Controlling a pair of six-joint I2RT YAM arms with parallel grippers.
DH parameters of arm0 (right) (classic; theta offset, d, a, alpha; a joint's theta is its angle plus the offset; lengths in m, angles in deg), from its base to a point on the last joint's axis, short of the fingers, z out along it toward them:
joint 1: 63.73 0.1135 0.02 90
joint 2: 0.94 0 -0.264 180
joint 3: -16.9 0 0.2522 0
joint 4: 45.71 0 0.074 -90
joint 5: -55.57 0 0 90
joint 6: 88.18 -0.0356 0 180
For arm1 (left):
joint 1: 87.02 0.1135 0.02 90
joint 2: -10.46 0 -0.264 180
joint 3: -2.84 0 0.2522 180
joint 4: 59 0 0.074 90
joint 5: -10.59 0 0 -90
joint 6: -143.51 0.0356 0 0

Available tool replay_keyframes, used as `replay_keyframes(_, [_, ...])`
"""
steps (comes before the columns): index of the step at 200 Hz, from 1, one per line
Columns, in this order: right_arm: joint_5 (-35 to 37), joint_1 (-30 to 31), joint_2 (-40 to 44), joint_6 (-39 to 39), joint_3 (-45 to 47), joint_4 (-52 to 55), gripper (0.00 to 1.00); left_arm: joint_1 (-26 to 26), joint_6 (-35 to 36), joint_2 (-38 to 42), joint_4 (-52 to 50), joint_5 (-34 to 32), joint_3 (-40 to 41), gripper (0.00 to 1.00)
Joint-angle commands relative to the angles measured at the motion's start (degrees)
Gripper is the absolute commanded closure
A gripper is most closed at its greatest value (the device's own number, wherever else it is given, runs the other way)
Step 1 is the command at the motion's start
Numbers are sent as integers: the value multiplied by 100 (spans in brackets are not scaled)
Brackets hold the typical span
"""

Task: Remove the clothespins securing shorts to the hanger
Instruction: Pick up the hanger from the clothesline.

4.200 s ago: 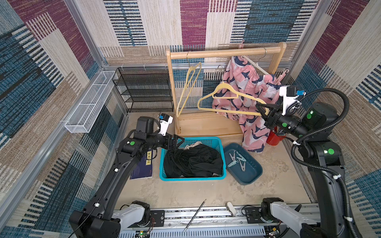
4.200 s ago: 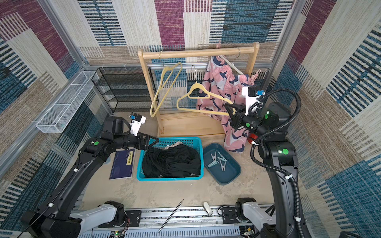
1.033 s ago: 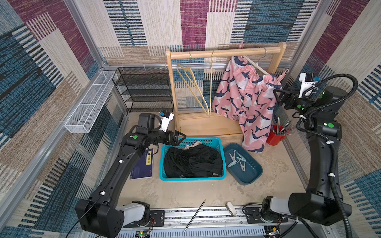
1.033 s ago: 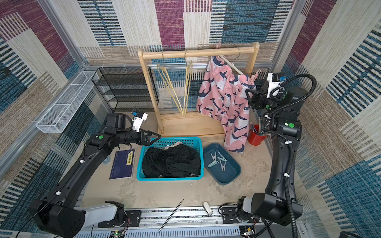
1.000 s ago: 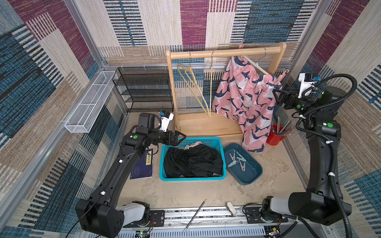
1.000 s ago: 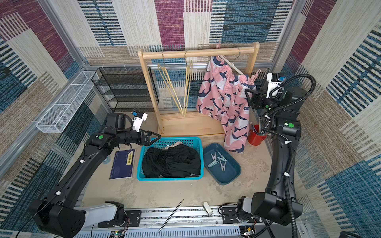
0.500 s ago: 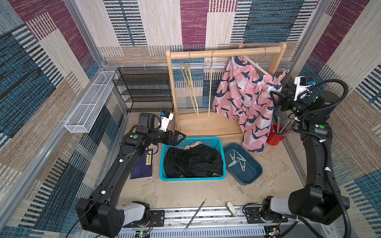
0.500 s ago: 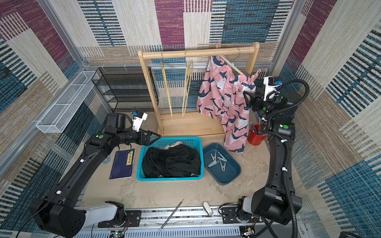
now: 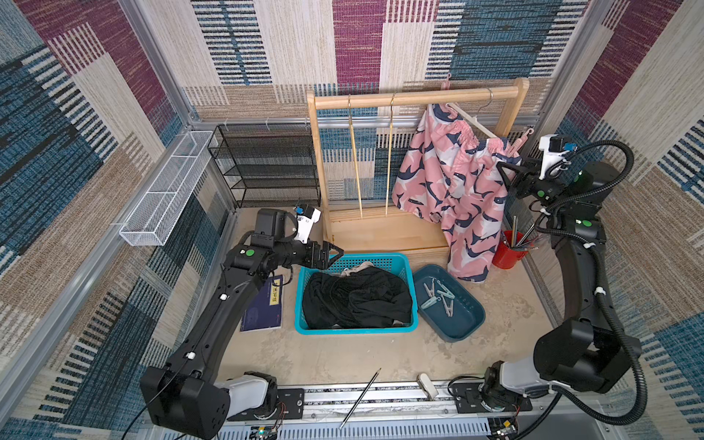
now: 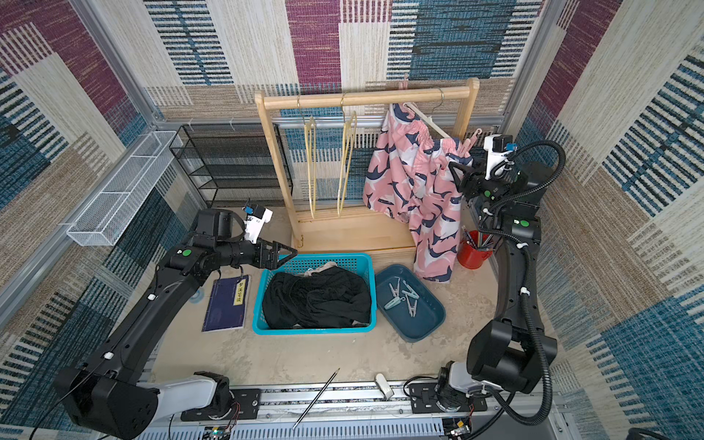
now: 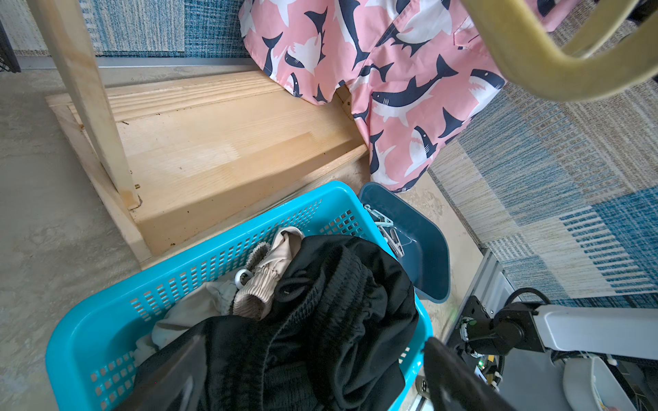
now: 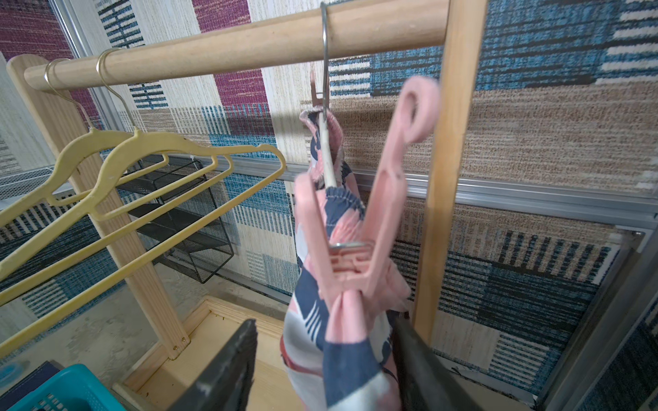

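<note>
Clothespin in pink plastic [image 12: 350, 265], slim with a curled hook end, stands between the right fingers [image 12: 228, 363]. These are spread either side of the bunched fabric beneath it and pinch nothing. It clamps the smooth shark-print shorts [image 12: 341, 356] to the thin white hanger [image 9: 470, 122]. A second pink pin [image 9: 447, 80] shows at the hanger's far end. Left fingers [image 11: 171, 377], spread and empty, hover over the perforated blue basket [image 9: 388, 261] holding the black shorts [image 9: 354, 301] and ribbed beige shorts [image 9: 356, 266]. About four pale pins [image 9: 438, 295] lie in the dark tray [image 9: 457, 324]. I judge one pair done, with two pairs left.
</note>
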Motion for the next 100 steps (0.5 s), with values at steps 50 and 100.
replay_keyframes(50, [-401,2,-245,-312,-156,-483,60,5,7,-60,-42,-6,-77,2])
replay_keyframes(100, [-508,-2,-318,-483,-192,-618,88,4,7,-77,-51,-13,-85,3])
